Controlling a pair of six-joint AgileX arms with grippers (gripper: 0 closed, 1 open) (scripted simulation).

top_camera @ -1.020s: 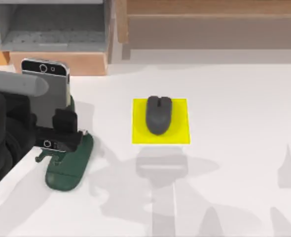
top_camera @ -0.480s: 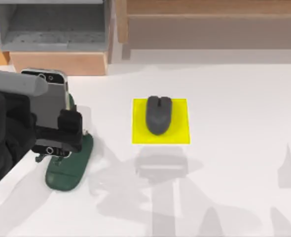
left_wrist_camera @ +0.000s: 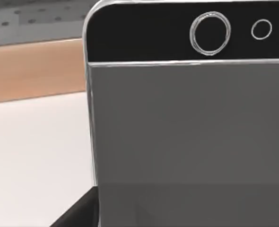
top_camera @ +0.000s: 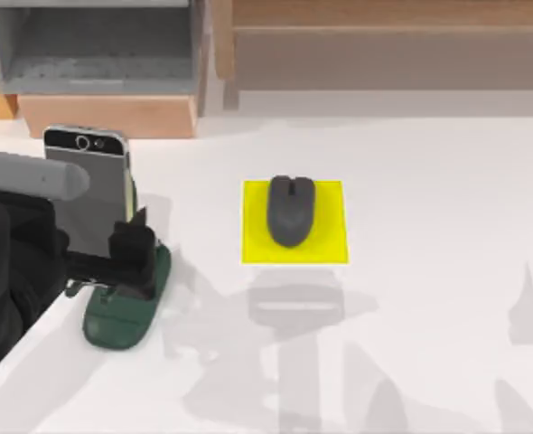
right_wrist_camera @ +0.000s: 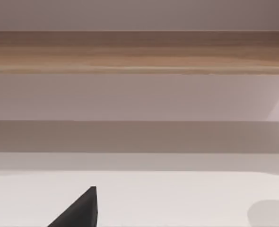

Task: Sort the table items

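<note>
At the left side of the table (top_camera: 429, 181) my left gripper (top_camera: 113, 262) is gripping the smartphone (top_camera: 90, 194) at its lower end, with the fingers closed on it. The phone is standing nearly upright, its grey screen facing up toward the top camera, and its bottom edge is sitting over a dark green phone stand (top_camera: 122, 312) that is lying on the white surface. I cannot tell if the phone is already touching the stand or is just above it, because the black fingers are covering that place. In the left wrist view the smartphone (left_wrist_camera: 187, 123) is very close, with its black bezel and two small rings. Behind the phone, at the far edge, a grey open box (top_camera: 95, 45) is resting on a wooden block (top_camera: 113, 116).

Near the middle, well apart from the phone, the dark grey computer mouse (top_camera: 291, 210) is lying on a yellow square mat (top_camera: 325, 240).

A long wooden shelf (top_camera: 393, 45) is running along the far right side. In the right wrist view one black finger (right_wrist_camera: 80, 213) of my right gripper is showing above the tabletop; I cannot tell how wide it is.
</note>
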